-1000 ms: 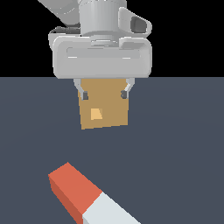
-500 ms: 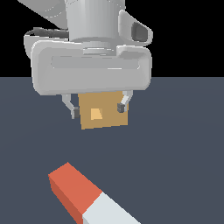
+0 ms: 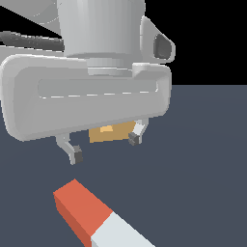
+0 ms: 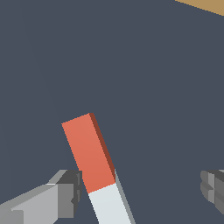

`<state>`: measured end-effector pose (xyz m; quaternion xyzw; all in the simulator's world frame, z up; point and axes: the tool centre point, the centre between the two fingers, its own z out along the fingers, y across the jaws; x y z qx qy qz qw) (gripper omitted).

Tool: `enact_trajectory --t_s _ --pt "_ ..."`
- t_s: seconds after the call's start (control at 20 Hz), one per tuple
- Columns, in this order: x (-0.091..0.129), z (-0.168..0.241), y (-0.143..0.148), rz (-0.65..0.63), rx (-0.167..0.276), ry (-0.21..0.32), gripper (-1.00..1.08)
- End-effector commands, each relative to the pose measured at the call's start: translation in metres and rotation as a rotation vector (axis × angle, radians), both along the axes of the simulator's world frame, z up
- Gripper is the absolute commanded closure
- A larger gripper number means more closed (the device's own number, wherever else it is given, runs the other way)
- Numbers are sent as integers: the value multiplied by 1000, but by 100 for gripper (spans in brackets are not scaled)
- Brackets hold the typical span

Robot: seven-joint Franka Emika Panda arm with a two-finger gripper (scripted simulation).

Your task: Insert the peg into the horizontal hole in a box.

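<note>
Below, peg (image 4: 97,166) lies between spread jaws of gripper (image 4: 140,192), untouched.

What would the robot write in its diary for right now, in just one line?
phase: reaching for peg | gripper: open, empty, above floor | peg: lying flat, not touched | box: behind gripper, mostly hidden | hole: partly hidden

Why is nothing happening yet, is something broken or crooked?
Nothing looks broken. The peg lies flat on the floor, not yet picked up. The gripper hangs above it with its jaws wide open and empty. The box sits behind, mostly hidden, but part of its hole can be seen.
</note>
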<state>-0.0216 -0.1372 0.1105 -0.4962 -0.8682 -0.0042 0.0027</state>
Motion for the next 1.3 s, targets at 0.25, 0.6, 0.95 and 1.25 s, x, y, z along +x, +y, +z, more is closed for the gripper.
enact_trajectory --t_s 0.25,0.6,0.95,1.25 --pt "9 -18 -39 151 -4 -1 -92" --pt "22 -32 -69 273 -7 -2 -92" --pt "32 -40 -86 347 -9 -2 -92" --pt "36 -42 -90 367 -10 -2 -92"
